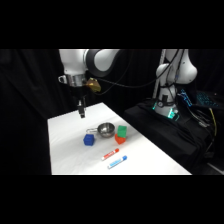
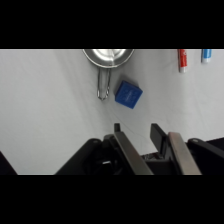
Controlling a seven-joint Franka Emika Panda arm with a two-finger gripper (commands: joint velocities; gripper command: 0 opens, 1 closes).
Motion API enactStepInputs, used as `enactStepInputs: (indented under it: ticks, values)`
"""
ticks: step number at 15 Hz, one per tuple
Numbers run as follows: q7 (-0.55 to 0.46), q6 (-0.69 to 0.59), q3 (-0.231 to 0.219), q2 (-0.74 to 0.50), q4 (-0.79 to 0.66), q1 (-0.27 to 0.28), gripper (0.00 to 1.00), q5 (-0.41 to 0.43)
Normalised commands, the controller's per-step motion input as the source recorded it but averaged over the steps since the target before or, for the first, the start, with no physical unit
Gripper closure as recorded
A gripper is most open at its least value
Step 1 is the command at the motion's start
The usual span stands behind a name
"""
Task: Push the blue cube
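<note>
White table (image 1: 70, 150): blue cube (image 1: 89, 139) left of centre. Metal bowl (image 1: 105, 130) just right of it and slightly farther back. Green cube (image 1: 122, 130) right of the bowl, stacked on a red-orange block (image 1: 120, 139). Red-and-white marker (image 1: 110, 153) nearer; blue-and-white marker (image 1: 117, 161) nearest. Gripper (image 1: 81, 114) hangs above the far left of the table, well apart from the blue cube.

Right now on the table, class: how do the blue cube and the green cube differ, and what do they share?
The blue cube is blue; the green cube is green. The blue cube rests directly on the white table, while the green cube appears to sit on top of a red-orange block. The blue cube lies nearer the gripper; the green cube is on the far side of the metal bowl. Both are small blocks of similar size.
</note>
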Motion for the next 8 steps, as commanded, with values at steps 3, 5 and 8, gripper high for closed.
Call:
enactStepInputs:
  ticks: [3, 5, 8]
  values:
    - [0.10, -0.10, 0.010, 0.28, 0.36, -0.001, 0.91, 0.088]
    - [0.06, 0.00, 0.017, 0.24, 0.20, -0.021, 0.96, 0.116]
    - [0.03, 0.07, 0.034, 0.19, 0.09, -0.029, 0.93, 0.139]
